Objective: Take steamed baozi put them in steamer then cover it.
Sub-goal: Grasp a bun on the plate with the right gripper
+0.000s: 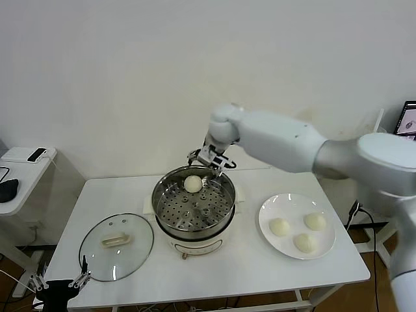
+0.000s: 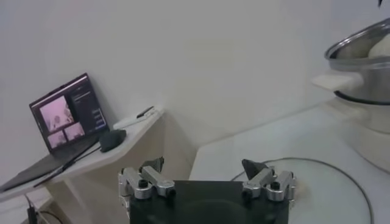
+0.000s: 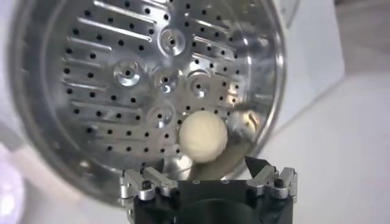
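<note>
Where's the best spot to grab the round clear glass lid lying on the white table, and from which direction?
Grip the cream-white bar handle at the centre of the round clear glass lid, coming straight down from above. The lid lies flat, handle up, and the raised bar probably suits closing fingers better than the thin rim. The open left gripper sits nearest.
</note>
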`<state>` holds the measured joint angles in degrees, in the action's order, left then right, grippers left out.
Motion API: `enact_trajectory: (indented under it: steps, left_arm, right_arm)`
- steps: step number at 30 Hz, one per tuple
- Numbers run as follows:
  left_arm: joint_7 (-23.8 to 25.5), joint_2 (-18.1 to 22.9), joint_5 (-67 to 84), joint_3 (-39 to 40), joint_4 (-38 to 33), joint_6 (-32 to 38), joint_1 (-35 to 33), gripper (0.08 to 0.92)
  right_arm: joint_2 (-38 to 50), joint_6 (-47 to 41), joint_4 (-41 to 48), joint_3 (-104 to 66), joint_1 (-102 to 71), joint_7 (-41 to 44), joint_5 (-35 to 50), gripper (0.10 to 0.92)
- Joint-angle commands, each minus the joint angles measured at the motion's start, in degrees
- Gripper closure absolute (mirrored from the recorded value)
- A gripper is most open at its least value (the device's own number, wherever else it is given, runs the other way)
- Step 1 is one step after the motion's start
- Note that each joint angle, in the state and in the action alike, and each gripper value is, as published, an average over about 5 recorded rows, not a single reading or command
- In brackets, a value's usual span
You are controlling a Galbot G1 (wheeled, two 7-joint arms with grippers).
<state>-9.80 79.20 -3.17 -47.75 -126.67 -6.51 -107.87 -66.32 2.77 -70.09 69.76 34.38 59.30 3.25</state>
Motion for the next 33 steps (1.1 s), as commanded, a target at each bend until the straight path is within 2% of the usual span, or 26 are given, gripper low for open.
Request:
enact_trajectory:
  steps: [1, 7, 14, 25, 33]
  left_arm:
    - [0.0, -0.5, 0.4, -0.1, -0.3, -0.1, -0.2, 0.177]
    - [0.1, -1.3, 1.3, -0.3, -0.3, -0.3, 0.4, 0.177]
    - [0.1, -1.6, 1.3, 0.1, 0.0, -0.2, 0.6, 0.177]
    - [0.3, -1.4, 1.1, 0.1, 0.2, -0.4, 0.9, 0.177]
    - [0.3, -1.3, 0.9, -0.6, 0.6, -0.4, 0.7, 0.177]
  right_arm:
    - [19.4, -17.5, -16.2, 0.3, 3.7, 3.5, 7.1, 0.203]
    - [30.1, -17.5, -19.4, 0.3, -0.2, 3.6, 3.3, 0.203]
    - [35.9, -17.4, -20.5, -1.6, -8.9, 3.3, -1.4, 0.203]
    - [35.8, -17.1, -16.1, -12.9, -26.7, 1.6, -6.7, 0.203]
    - [29.7, -12.8, -8.4, -21.8, -36.1, 2.7, -11.9, 0.203]
